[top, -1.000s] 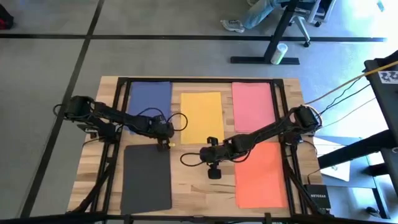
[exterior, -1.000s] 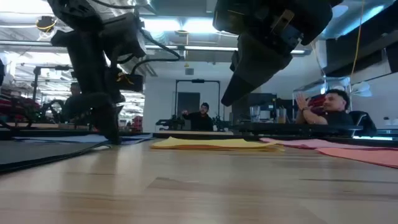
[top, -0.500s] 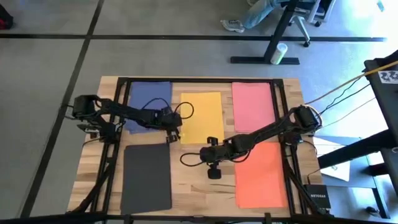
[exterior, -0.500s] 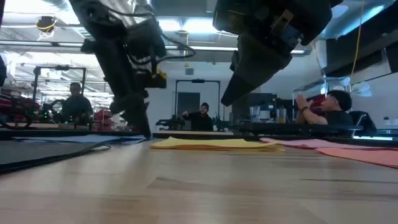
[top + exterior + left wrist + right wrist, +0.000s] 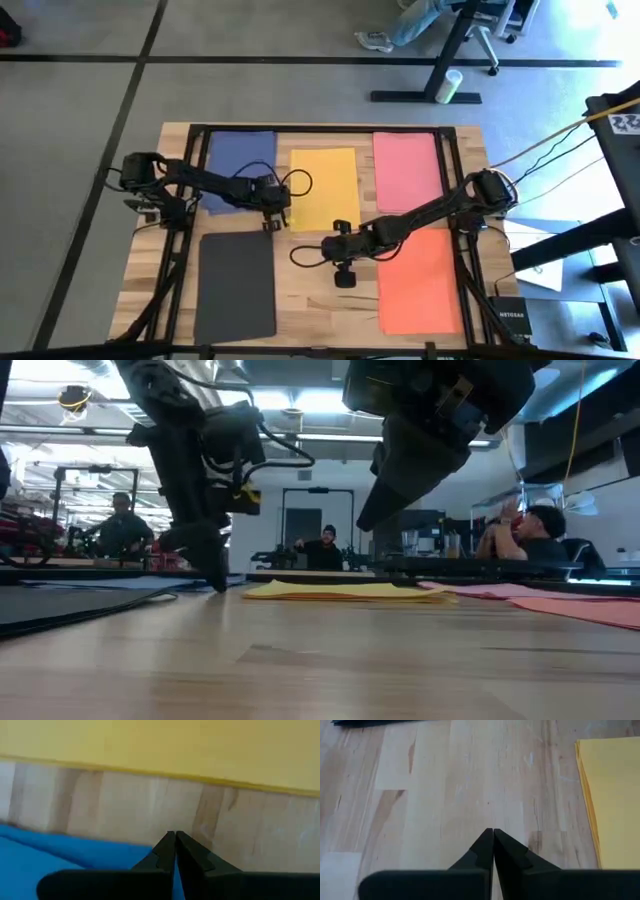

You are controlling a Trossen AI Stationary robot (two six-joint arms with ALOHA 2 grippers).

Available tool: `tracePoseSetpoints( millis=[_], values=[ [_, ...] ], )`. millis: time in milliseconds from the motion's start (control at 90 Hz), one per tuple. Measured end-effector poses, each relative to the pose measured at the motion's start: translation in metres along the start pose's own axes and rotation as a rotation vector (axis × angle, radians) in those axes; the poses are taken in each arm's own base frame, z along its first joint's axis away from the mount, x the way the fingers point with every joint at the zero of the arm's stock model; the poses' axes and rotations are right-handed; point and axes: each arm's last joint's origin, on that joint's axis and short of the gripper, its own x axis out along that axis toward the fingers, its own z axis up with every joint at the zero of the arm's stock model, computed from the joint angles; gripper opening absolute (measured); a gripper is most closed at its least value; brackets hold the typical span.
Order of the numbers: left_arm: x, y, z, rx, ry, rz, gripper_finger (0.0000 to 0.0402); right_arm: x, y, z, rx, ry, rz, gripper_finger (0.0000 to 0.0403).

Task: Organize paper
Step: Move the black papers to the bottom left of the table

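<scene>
Five sheets of paper lie flat on the wooden table: blue (image 5: 240, 160), yellow (image 5: 323, 186) and pink (image 5: 408, 165) along the far side, dark grey (image 5: 238, 285) and orange (image 5: 420, 282) along the near side. My left gripper (image 5: 270, 224) is shut, pointing down, with its tips (image 5: 174, 836) at the blue sheet's near right corner (image 5: 125, 854), beside the yellow sheet (image 5: 160, 745). My right gripper (image 5: 322, 250) is shut and hangs above bare wood at mid-table, well clear of the surface in the low view (image 5: 365, 520). My left gripper comes from above with its shut fingertips (image 5: 216, 582) down at the level of the blue sheet's near right corner (image 5: 125, 854). Whether the tips touch the paper or the wood beside it, I cannot tell.
Bare wood (image 5: 310, 300) lies between the dark grey and orange sheets. Black frame rails (image 5: 185, 200) run along the table's left, right and far sides. Cables loop from both arms near mid-table. People sit in the room beyond the far edge (image 5: 525, 535).
My left gripper has moved from the dark grey sheet's far right corner toward the far edge and a little right, to the blue sheet's near right corner, staying shut and low. No sheet has visibly shifted.
</scene>
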Motion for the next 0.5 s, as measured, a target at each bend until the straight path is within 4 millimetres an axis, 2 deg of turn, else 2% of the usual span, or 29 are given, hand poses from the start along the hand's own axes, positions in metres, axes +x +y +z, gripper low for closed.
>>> tracePoseSetpoints(
  millis=[500],
  values=[
    [-0.0024, -0.0082, -0.0094, 0.018, 0.079, 0.025, 0.0000, 0.0000, 0.0000, 0.0000, 0.003, 0.000, 0.000, 0.0000]
  ],
)
